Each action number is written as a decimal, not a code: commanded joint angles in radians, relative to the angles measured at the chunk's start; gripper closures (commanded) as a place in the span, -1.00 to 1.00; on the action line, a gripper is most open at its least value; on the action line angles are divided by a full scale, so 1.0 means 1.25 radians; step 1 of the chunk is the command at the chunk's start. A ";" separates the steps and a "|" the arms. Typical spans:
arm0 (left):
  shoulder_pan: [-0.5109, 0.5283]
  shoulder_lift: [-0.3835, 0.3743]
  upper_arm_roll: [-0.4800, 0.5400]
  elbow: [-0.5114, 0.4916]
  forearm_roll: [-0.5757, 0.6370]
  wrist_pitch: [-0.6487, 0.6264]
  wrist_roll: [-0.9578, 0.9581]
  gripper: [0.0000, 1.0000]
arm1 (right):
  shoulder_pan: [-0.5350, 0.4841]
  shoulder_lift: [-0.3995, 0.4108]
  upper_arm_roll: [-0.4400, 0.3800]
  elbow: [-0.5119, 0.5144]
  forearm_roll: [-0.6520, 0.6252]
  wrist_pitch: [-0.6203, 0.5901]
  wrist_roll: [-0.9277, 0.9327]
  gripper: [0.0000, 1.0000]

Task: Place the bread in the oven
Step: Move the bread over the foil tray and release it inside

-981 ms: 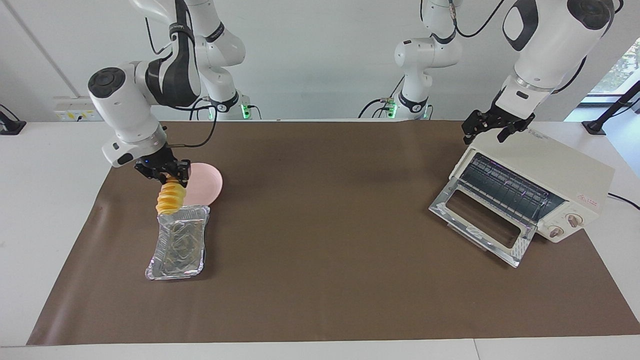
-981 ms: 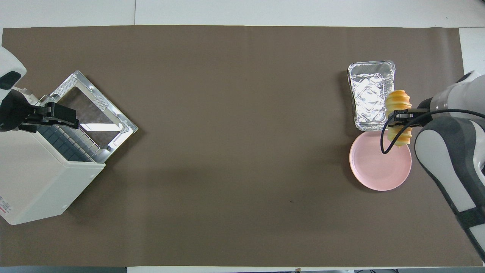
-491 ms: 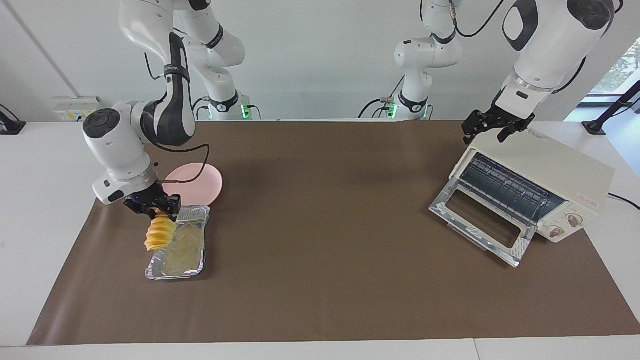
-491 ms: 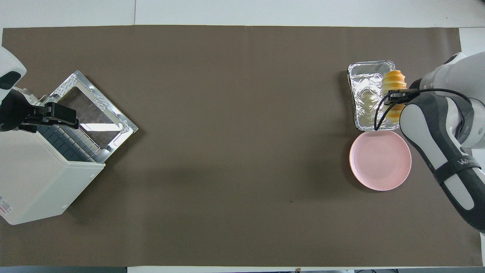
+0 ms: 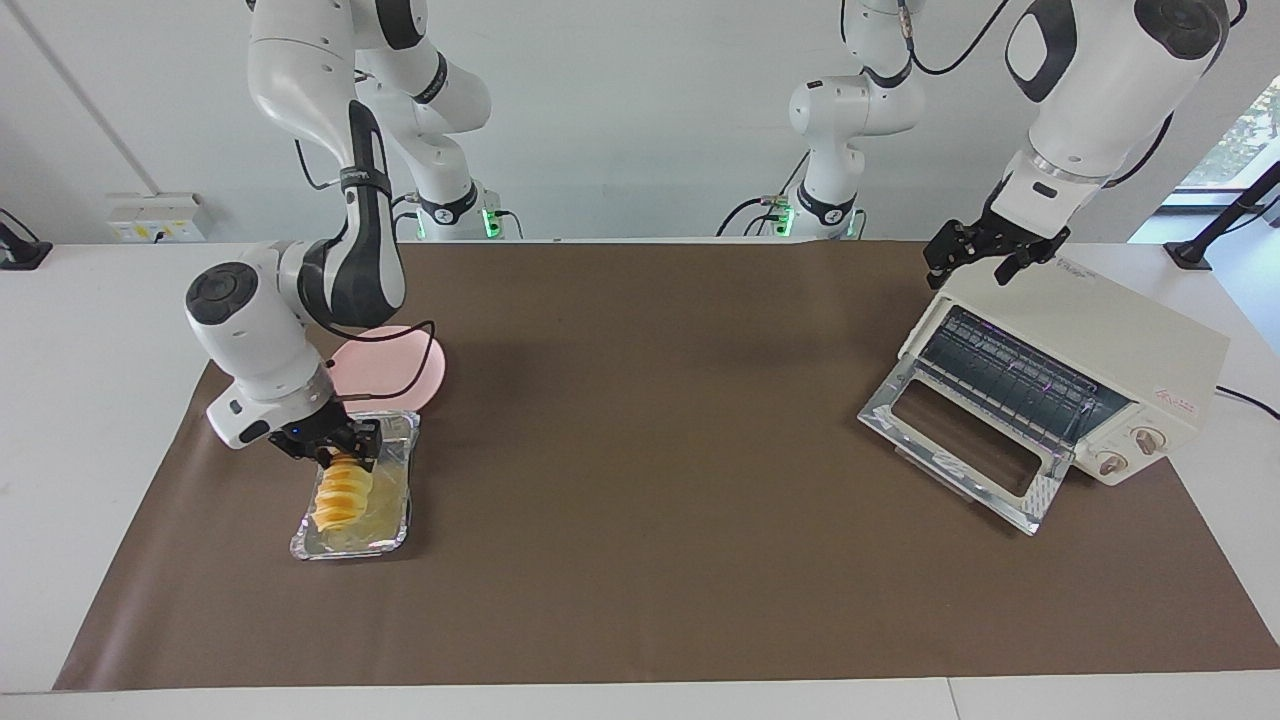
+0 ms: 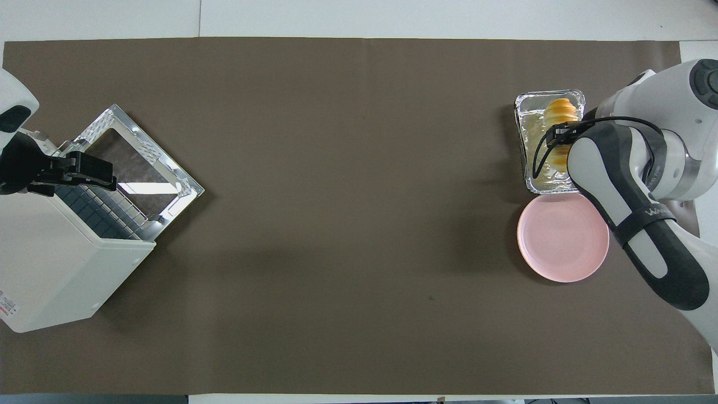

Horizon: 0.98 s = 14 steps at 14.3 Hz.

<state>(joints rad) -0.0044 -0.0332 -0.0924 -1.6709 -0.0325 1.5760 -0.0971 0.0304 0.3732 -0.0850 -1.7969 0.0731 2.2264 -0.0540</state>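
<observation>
The right gripper (image 5: 345, 462), jaws clamped on the bread (image 5: 342, 496), has carried it from over the plate (image 5: 400, 372) down into the foil tray (image 5: 392, 540); the oven (image 5: 1090, 340) stands open at the bench's opposite end, left gripper (image 5: 985, 262) waiting above it, jaws apart.

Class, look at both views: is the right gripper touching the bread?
Touching. In the facing view the right gripper is closed around the top of the bread, which hangs into the foil tray; no gap shows.
</observation>
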 commanded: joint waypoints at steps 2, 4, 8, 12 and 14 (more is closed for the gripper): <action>0.010 -0.012 -0.005 -0.003 -0.008 -0.004 -0.005 -1.00 | -0.001 0.006 0.003 -0.031 0.016 0.019 0.000 -0.21; 0.010 -0.012 -0.005 -0.003 -0.008 -0.004 -0.005 -1.00 | -0.001 0.000 0.003 -0.068 0.016 0.058 -0.001 -0.64; 0.010 -0.012 -0.005 -0.002 -0.008 -0.004 -0.005 -1.00 | -0.002 -0.004 0.003 -0.051 0.016 0.016 -0.007 -1.00; 0.010 -0.012 -0.005 -0.002 -0.008 -0.004 -0.005 -1.00 | -0.014 -0.018 0.000 0.027 0.008 -0.083 -0.029 -1.00; 0.010 -0.012 -0.005 -0.002 -0.008 -0.004 -0.005 -1.00 | -0.043 -0.021 -0.004 0.029 0.010 -0.067 -0.059 -1.00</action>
<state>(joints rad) -0.0044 -0.0332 -0.0924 -1.6709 -0.0325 1.5760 -0.0971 0.0209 0.3499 -0.0928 -1.7715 0.0761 2.1457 -0.0710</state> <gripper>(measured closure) 0.000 0.000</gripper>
